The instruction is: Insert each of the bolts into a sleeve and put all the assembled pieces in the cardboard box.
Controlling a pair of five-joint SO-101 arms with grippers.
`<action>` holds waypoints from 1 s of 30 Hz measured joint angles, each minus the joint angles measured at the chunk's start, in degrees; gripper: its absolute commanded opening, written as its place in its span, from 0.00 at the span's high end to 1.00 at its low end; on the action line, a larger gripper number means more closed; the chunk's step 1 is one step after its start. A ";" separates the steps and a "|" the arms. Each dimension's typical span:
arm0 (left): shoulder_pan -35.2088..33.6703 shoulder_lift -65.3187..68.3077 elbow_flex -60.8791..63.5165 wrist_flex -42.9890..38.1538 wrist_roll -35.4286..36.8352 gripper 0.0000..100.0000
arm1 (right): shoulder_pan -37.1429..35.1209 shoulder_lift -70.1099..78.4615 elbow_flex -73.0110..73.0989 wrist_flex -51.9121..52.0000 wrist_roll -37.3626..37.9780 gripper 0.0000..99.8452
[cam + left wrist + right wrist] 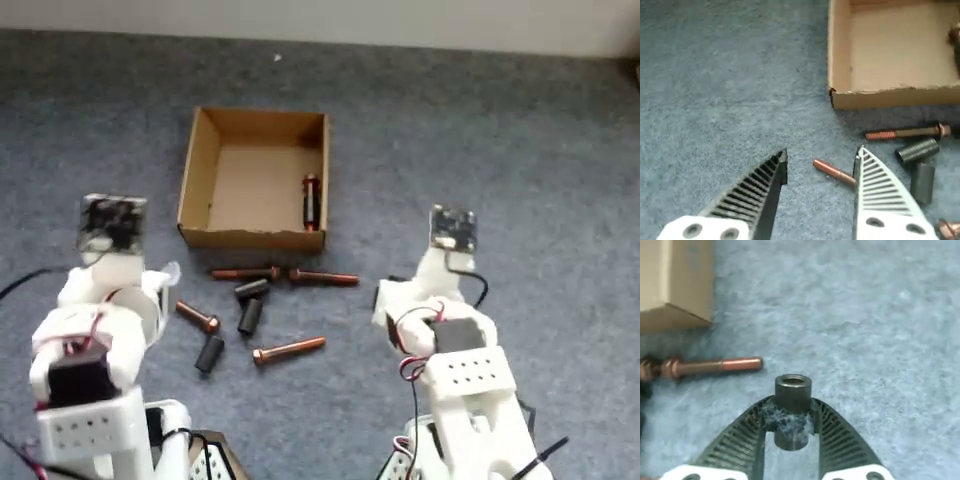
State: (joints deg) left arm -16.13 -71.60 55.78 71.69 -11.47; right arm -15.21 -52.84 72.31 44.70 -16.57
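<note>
My right gripper (792, 407) is shut on a short black sleeve (792, 388), held just above the carpet with its open end facing up. In the high view this gripper (384, 296) sits right of the scattered parts. My left gripper (822, 159) is open well above the carpet, with a small copper bolt (834, 172) lying below. Beyond it lie another bolt (907, 133) and two black sleeves (917, 150) (923, 182). The cardboard box (200, 175) holds one assembled piece (310, 200).
In front of the box lie several loose parts: bolts (245, 272) (323, 277) (288, 349) and sleeves (252, 289) (250, 316) (209, 352). Grey carpet (520, 150) stretches bare to the right of the box and behind it.
</note>
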 measured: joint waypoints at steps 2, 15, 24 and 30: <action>1.49 6.24 -3.78 2.11 -2.81 0.77 | 1.85 -0.18 1.67 -1.49 -0.62 1.00; 3.78 35.52 -16.53 8.18 -34.29 0.77 | 5.10 -0.18 2.11 -2.64 -1.05 1.00; 5.63 36.22 -9.93 5.98 -60.13 0.77 | 5.01 -0.18 2.11 -2.64 -1.05 1.00; 8.00 36.22 -0.79 -4.31 -61.19 0.77 | 5.01 -0.18 2.11 -2.64 -1.05 1.00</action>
State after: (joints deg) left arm -8.13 -35.38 54.99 67.38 -72.66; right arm -10.20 -53.01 74.42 42.07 -17.63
